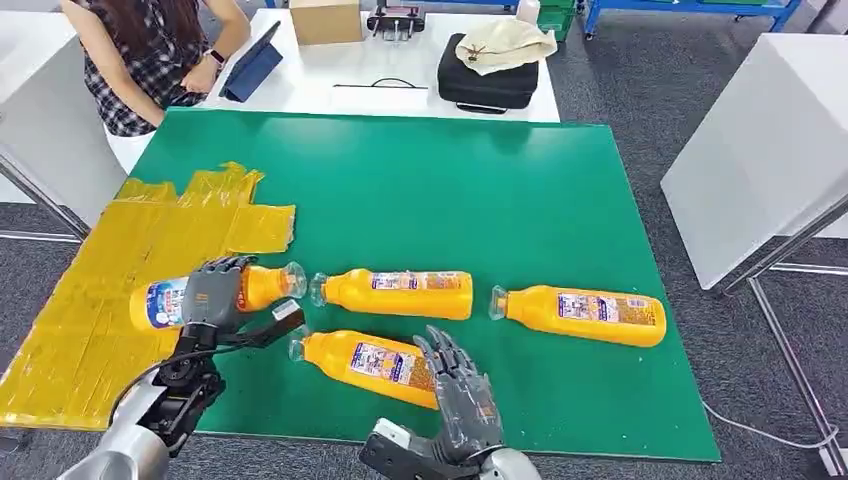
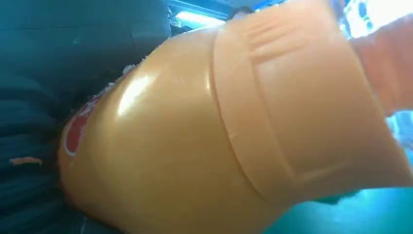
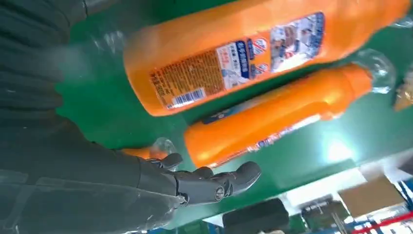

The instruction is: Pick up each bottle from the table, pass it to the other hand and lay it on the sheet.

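Observation:
My left hand (image 1: 213,297) grips an orange bottle (image 1: 160,303) lying crosswise at the edge of the yellow sheet (image 1: 110,300), its clear cap pointing right; the same bottle (image 2: 204,136) sits close up in the left wrist view. Three more orange bottles lie on the green mat (image 1: 450,200): one in the middle (image 1: 400,293), one on the right (image 1: 585,314), and a near one (image 1: 365,365) just in front of my right hand (image 1: 458,395). That hand is open, its fingers (image 3: 214,183) spread and holding nothing, beside the near bottle (image 3: 243,53) and the middle bottle (image 3: 277,117).
A person in a checked shirt (image 1: 150,60) sits at the far left by a white table (image 1: 400,85) with a tablet, a cardboard box and a black case. A white cabinet (image 1: 770,150) stands to the right. A cable lies on the floor.

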You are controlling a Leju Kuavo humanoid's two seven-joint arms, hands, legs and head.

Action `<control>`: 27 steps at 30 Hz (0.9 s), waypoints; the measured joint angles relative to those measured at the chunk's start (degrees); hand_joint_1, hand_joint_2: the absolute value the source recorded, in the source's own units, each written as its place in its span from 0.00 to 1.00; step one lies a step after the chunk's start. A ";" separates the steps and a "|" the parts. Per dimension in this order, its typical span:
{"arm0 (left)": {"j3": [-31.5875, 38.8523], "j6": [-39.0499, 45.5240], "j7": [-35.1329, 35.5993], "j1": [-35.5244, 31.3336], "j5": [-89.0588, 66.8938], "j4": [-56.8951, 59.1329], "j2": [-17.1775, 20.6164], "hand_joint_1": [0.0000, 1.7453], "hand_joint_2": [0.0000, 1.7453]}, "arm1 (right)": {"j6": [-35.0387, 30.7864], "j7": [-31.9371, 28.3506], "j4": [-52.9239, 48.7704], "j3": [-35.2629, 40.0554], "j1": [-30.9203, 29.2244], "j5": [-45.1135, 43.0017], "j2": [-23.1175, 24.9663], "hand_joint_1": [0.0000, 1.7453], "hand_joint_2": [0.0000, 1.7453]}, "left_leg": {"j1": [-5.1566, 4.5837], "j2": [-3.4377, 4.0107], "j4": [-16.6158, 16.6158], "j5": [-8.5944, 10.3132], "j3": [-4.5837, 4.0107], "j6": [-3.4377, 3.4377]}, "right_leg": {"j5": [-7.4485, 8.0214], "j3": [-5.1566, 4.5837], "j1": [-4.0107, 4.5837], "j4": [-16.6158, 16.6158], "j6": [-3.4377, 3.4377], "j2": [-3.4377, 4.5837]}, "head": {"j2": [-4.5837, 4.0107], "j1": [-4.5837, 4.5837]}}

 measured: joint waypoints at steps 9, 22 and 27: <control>3.04 4.13 -2.94 -2.49 -0.24 1.29 0.04 0.00 0.00 | 2.75 4.57 6.48 -0.07 -1.30 2.18 0.50 0.00 1.00 | 0.00 -0.03 0.01 0.05 -0.05 0.00 | 0.00 -0.03 0.00 0.01 0.00 -0.01 | 0.00 0.00; 5.36 3.87 -10.78 -6.53 5.84 2.32 -1.58 0.00 0.00 | 3.27 5.29 16.33 -1.57 -5.57 3.56 4.33 0.00 1.00 | 0.00 0.01 0.01 0.05 0.07 -0.01 | 0.01 0.03 0.00 0.01 0.00 0.02 | -0.02 0.00; 6.25 3.61 -12.92 -7.20 8.11 2.32 -2.78 0.00 0.00 | 2.58 5.29 18.25 -1.95 -6.39 4.11 6.16 0.00 0.00 | 0.01 0.01 0.01 0.06 0.07 -0.01 | 0.01 0.04 0.01 0.01 0.00 0.02 | 0.00 0.00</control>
